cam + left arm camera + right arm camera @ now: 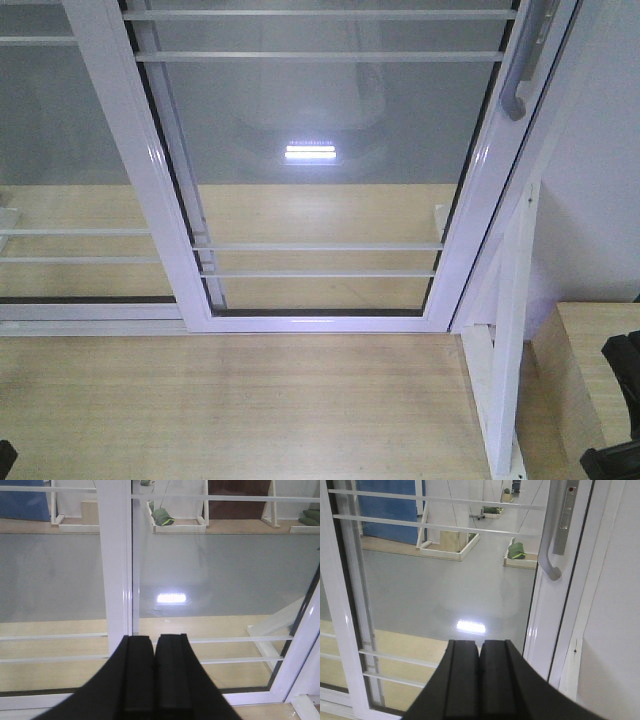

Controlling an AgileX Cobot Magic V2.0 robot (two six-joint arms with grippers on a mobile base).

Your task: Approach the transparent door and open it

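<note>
Right gripper (480, 647), pressed together left of the curved grey handle (547, 540) on the white-framed glass door (539, 625), may glance off without hooking it.

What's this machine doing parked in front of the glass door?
A two-armed robot faces the transparent door, a sliding glass panel in a white frame, which it is meant to open. Nothing is being handled yet: the left gripper and the right gripper are both shut and empty, held in front of the glass. The grey handle sits high on the door's right side, nearer the right gripper, untouched. The door looks closed against its frame.
</note>
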